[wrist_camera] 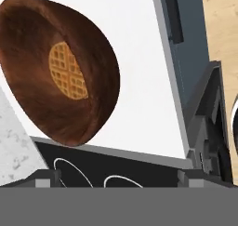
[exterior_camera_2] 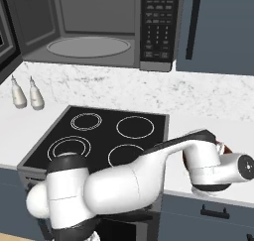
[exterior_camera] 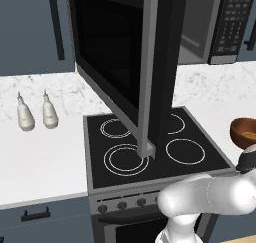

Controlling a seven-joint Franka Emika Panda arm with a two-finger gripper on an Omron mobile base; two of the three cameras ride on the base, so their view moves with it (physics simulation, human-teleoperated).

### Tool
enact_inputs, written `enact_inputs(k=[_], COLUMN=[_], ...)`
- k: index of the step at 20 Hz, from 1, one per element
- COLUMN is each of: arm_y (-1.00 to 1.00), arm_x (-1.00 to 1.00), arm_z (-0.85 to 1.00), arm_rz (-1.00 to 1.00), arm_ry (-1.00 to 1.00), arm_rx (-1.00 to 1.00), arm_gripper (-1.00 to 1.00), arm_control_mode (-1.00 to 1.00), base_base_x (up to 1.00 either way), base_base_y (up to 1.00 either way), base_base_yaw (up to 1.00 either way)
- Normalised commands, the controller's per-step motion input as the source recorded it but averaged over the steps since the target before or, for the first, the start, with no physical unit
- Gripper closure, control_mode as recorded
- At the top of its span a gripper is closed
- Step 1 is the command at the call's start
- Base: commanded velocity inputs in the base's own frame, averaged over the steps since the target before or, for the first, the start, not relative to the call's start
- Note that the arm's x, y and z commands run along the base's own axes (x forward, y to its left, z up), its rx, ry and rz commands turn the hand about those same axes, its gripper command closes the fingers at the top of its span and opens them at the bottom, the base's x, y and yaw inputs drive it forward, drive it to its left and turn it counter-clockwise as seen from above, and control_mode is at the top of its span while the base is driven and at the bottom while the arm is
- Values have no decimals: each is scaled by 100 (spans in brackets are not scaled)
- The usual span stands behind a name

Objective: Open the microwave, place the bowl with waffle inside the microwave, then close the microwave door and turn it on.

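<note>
The microwave hangs above the stove, its grey cavity and turntable exposed. The microwave door stands swung wide open, jutting out over the stovetop. The reddish-brown bowl holds a round waffle and rests on the white counter right of the stove; its rim peeks in at the right edge of the left base view. My gripper hovers over that counter, open and holding nothing. The bowl lies off to one side of the fingers, not between them. In the right base view my hand covers most of the bowl.
The black four-ring stovetop lies under the open door, with oven knobs on its front. Two white bottles stand on the left counter. The keypad strip runs down the microwave's right. A marble backsplash and blue-grey cabinets close off the back.
</note>
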Motion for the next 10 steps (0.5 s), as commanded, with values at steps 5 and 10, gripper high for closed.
enact_inputs(k=[5,10], arm_y=[-20,-27], arm_x=[48,27], arm_z=[-57,-44], arm_rz=[-3,-1], arm_ry=[0,0], arm_rx=[17,15], arm_gripper=[-100,-100], arm_control_mode=[-100,-100], base_base_x=[0,0], base_base_y=[0,0], base_base_yaw=[0,0])
